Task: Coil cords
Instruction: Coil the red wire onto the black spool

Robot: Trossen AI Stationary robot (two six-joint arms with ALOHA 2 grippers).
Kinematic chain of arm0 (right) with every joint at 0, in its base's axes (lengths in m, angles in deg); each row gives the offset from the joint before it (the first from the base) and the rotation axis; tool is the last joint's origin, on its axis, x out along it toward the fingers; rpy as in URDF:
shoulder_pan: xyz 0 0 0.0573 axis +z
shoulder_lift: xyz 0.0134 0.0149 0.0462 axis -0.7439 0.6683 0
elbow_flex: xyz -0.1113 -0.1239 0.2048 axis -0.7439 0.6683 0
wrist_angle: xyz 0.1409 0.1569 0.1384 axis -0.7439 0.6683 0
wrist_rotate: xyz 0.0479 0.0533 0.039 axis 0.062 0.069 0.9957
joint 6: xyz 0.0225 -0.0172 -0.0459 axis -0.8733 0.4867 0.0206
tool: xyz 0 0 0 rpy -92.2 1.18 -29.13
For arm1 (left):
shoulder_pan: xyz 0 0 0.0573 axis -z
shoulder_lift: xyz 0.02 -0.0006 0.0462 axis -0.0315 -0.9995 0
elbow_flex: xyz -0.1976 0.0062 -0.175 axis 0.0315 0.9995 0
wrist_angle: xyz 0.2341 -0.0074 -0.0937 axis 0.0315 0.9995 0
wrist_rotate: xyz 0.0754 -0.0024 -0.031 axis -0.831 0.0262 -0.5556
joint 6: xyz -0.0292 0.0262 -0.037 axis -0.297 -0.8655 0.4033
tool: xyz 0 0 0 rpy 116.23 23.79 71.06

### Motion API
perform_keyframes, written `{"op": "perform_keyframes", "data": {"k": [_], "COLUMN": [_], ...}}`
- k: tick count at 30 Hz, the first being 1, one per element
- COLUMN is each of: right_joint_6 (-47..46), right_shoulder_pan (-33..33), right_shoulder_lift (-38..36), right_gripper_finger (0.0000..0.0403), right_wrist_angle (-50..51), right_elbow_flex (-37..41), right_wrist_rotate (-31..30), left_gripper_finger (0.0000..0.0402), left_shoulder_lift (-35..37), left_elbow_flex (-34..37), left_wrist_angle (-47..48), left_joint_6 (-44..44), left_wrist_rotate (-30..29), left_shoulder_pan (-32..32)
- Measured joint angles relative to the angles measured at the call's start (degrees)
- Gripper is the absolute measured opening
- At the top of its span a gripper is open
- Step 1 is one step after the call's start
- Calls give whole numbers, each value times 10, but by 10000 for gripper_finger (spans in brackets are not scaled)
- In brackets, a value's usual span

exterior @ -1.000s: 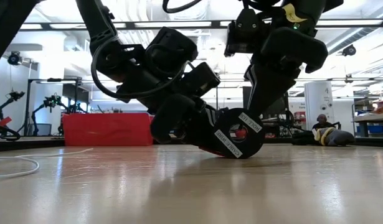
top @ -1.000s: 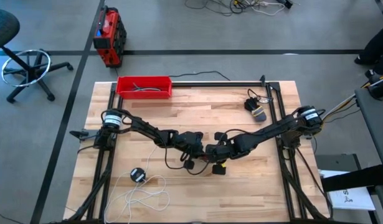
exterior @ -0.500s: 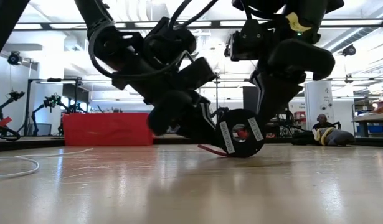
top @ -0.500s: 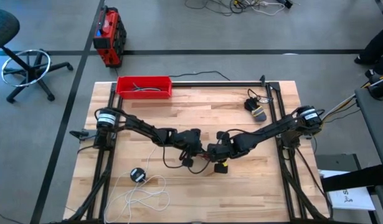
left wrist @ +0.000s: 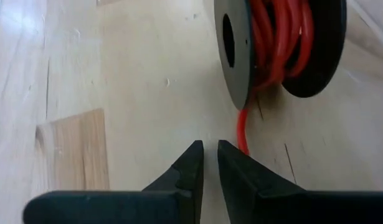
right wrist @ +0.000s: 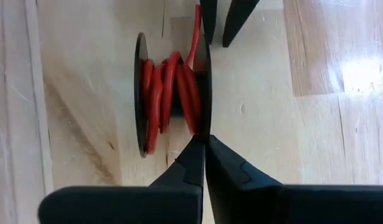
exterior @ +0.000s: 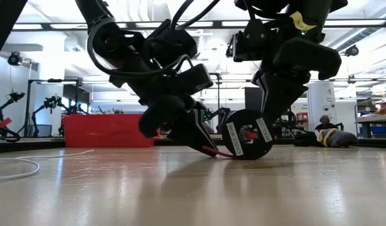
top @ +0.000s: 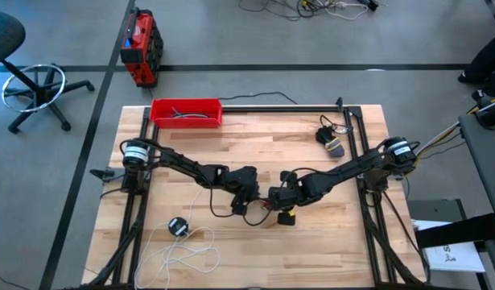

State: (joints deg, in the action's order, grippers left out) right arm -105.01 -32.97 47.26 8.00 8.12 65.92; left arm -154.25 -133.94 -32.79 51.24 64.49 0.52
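The red cord [right wrist: 169, 93] is wound on a black two-disc spool [exterior: 248, 134] that stands on its rim on the table's middle. Its loose tail [left wrist: 242, 127] trails on the wood. My right gripper [right wrist: 205, 142] is shut on the spool. My left gripper [left wrist: 210, 152] stands just left of the spool, tips low on the table, open by a narrow gap with nothing between. The tail runs along one finger's outer side; whether they touch, I cannot tell. The white cord [top: 187, 251] lies in loose loops near the front left, beside its black disc [top: 178, 226]. My right gripper pinches the rim of one spool disc [right wrist: 204, 127] between its two fingertips. The fingers come slanting down from the table's right and far side. The spool stands upright on its edge on the table, one flat face toward the near edge.
A red tray [top: 187, 111] holding dark cables sits at the far left edge. A grey and black object [top: 332, 143] lies at the far right. Bare wood stretches along the near edge and the right front.
My left gripper has drawn back from the spool toward the table's left, its tips staying low on the wood. The spool still stands upright and has shifted slightly toward the right in my right gripper's hold.
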Motion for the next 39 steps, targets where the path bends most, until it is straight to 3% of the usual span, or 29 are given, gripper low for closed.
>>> {"op": "perform_keyframes", "data": {"k": [4, 9, 13, 17, 27, 34, 39], "right_joint_6": [0, 0, 0, 0, -4, -14, -17], "right_shoulder_pan": [0, 0, 0, 0, 0, 0, 0], "right_shoulder_lift": [0, 0, 0, 0, 0, 0, -1], "right_gripper_finger": [0, 0, 0, 0, 0, 0, 0], "right_wrist_angle": [0, 0, -1, -1, -1, -2, -2], "right_elbow_flex": [0, 0, 0, 0, -1, -1, -1], "right_wrist_rotate": [0, 1, 5, 6, 7, 8, 7], "left_gripper_finger": [39, 48, 49, 44, 49, 6, 2], "left_shoulder_lift": [18, 68, 89, 74, 21, 6, 1], "left_elbow_flex": [0, 0, 0, 0, 0, 0, -1], "left_wrist_angle": [35, 78, 48, -18, -65, -83, -85], "left_joint_6": [-9, -20, 2, 22, 34, 40, 40], "left_wrist_rotate": [-1, -44, 11, 61, 61, 59, 60], "left_shoulder_pan": [-3, -5, -5, -2, 2, 1, 1]}}
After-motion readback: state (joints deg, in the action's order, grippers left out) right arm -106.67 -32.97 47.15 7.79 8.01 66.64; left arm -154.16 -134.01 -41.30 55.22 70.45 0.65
